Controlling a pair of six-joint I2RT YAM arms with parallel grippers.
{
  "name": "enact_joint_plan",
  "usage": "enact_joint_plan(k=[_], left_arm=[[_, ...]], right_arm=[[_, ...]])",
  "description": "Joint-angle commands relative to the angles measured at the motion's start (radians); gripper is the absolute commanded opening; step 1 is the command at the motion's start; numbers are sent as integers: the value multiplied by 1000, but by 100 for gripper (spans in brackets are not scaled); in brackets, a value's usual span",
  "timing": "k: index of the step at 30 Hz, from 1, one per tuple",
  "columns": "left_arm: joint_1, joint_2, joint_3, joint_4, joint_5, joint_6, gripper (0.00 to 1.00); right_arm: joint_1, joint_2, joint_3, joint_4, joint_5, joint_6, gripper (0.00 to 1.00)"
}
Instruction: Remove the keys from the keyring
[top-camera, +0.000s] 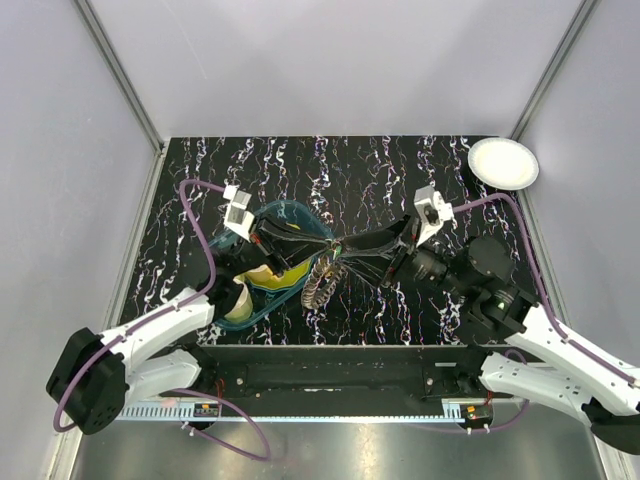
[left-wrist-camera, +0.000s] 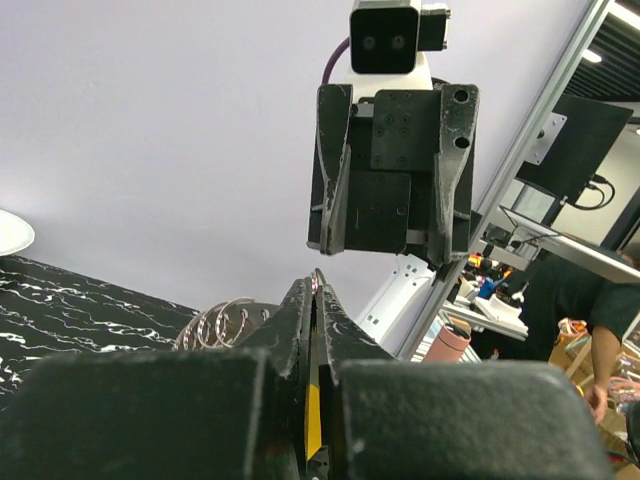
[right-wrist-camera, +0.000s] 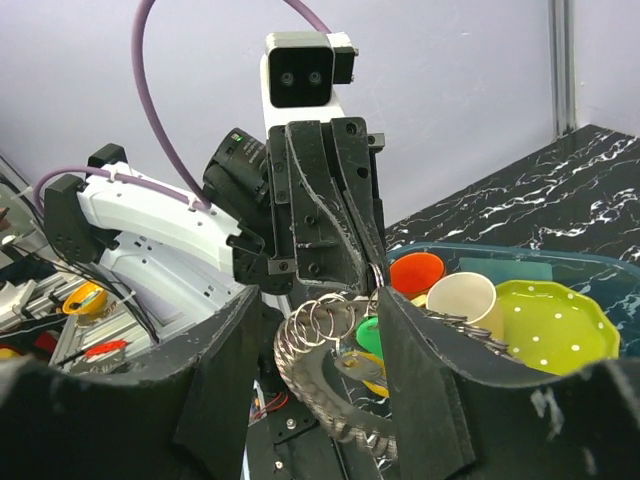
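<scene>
The keyring (top-camera: 320, 282), a floppy brown-and-silver chain-like loop, hangs above the table between the two grippers. In the right wrist view the keyring (right-wrist-camera: 325, 400) carries several small split rings (right-wrist-camera: 330, 320) and keys with green (right-wrist-camera: 368, 335) and yellow caps. My left gripper (top-camera: 330, 244) is shut on one small split ring at the top of the bunch. Its fingertips (left-wrist-camera: 317, 280) are pressed together. My right gripper (top-camera: 352, 248) is open, and its fingers (right-wrist-camera: 320, 297) stand on either side of the hanging bunch without touching it.
A teal tray (top-camera: 285, 206) lies under the left gripper. It holds a yellow-green bowl (right-wrist-camera: 555, 325), a cream cup (right-wrist-camera: 462, 300) and an orange cup (right-wrist-camera: 417, 272). A white plate (top-camera: 503, 162) sits at the far right corner of the table.
</scene>
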Motion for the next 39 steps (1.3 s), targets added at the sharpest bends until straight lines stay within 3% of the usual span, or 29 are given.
enact_joint_plan(k=[1, 8, 13, 21, 30, 32, 37, 39], left_arm=[[5, -40, -13, 391, -79, -6, 0], [5, -78, -20, 359, -59, 17, 0], [5, -83, -13, 356, -47, 17, 0], [6, -93, -10, 336, -30, 25, 0], [5, -92, -7, 326, -27, 33, 0], [6, -92, -9, 325, -28, 34, 0], [6, -93, -9, 325, -30, 37, 0], [6, -94, -10, 326, -30, 40, 0]], right_arm=[[1, 27, 31, 77, -19, 32, 55], [1, 32, 31, 23, 138, 75, 54], [1, 56, 55, 8, 106, 81, 51], [1, 74, 54, 52, 68, 103, 35], [1, 93, 46, 83, 28, 126, 29], [1, 97, 47, 86, 15, 127, 25], [1, 104, 44, 98, -5, 133, 0], [1, 99, 37, 101, -6, 139, 0]])
